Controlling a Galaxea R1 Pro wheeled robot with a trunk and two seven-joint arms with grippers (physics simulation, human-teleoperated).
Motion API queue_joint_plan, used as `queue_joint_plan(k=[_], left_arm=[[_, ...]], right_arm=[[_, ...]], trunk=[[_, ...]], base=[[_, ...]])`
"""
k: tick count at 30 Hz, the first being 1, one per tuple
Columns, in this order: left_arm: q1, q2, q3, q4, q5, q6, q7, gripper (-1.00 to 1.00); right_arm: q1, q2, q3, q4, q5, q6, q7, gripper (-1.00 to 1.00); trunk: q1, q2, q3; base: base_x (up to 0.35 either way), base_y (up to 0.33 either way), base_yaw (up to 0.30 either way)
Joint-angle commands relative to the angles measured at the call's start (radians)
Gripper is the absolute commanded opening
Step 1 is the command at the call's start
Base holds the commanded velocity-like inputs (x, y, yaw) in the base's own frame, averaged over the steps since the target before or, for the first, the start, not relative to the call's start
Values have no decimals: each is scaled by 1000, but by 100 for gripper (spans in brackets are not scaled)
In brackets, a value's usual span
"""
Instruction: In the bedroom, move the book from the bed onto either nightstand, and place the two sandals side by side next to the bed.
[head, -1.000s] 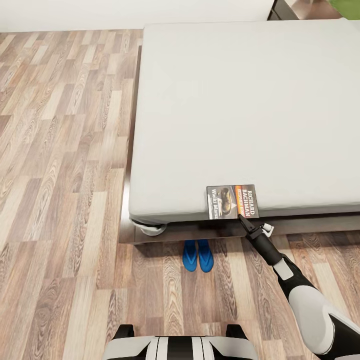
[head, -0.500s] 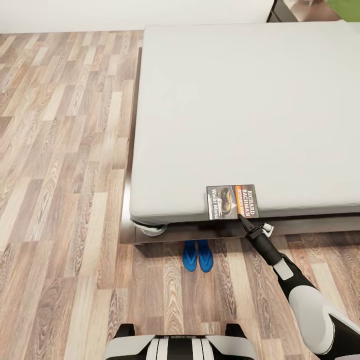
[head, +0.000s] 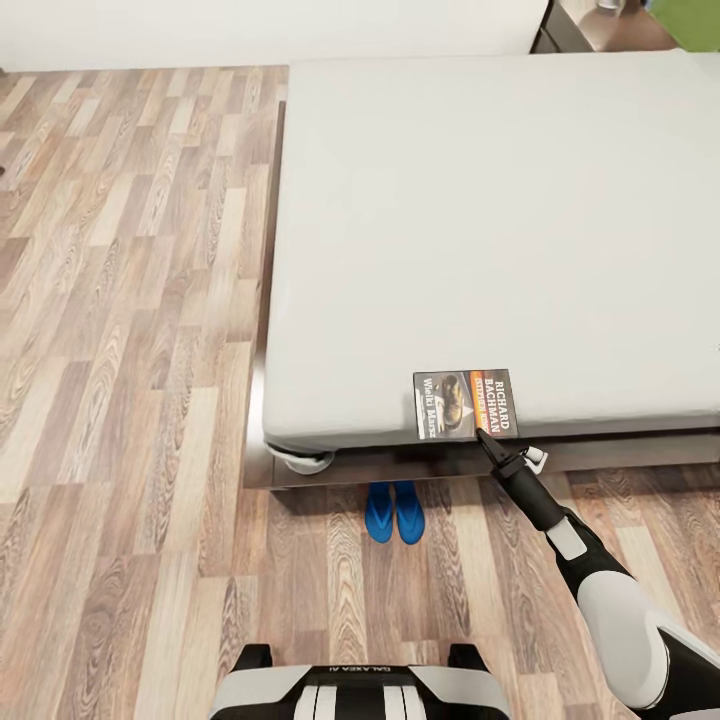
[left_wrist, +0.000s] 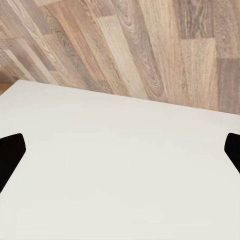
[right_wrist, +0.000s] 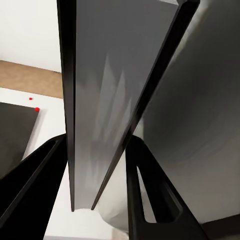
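The book (head: 466, 403) is seen held above the near edge of the bed (head: 480, 220), and it is grasped at its near edge between the fingers of the right gripper (head: 483, 437). The two sandals (head: 393, 511) are placed side by side on the floor (head: 130, 400) just beside the bed frame. The left gripper (left_wrist: 120, 150) is held wide apart above a white surface.

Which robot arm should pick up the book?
The right one, probably. Its tool is already holding the book off the bed, fingers either side of it in the right wrist view.
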Motion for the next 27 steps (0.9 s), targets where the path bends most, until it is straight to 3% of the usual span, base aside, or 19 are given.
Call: queue_joint_plan(k=[1, 27], left_arm=[[0, 0, -9, 1, 9, -4, 1, 100], [0, 1, -9, 2, 9, -4, 1, 100]], right_arm=[[0, 0, -2, 0, -1, 10, 3, -100], [2, 2, 2, -12, -1, -7, 17, -100]], trunk=[[-4, 7, 3], [-104, 189, 84]], base=[[0, 0, 0], [0, 0, 0]])
